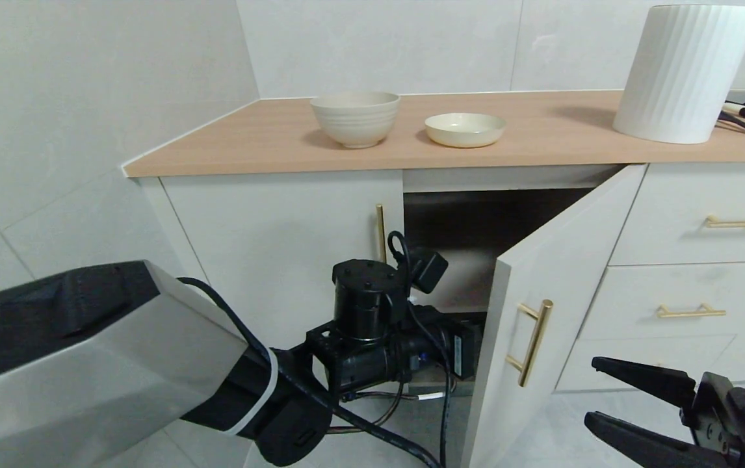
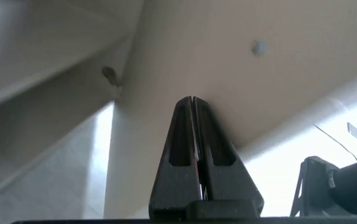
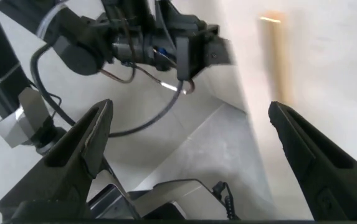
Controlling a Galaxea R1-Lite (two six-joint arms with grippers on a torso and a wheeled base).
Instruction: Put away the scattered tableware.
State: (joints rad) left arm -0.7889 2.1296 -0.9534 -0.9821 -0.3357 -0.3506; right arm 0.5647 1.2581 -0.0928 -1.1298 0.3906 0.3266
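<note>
OK, bowl (image 1: 355, 118) + shallow dish (image 1: 465, 129) both on countertop (image 1: 268, 140), near each other, not touching, bowl on the left. Cab door (image 1: 554, 273) below stands open. L gripper (image 2: 192, 106) pinched closed, empty, low at cab opening. R gripper (image 1: 592, 391) spread wide, empty, low, right of door. White ribbed canister (image 1: 684, 71) far right on the top.

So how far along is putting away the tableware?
Done: the cabinet door stands open. In hand: nothing; the left gripper is at the opening, jaws shut and empty, and the right gripper is open. Left: the bowl and shallow dish both sit on the countertop.
</note>
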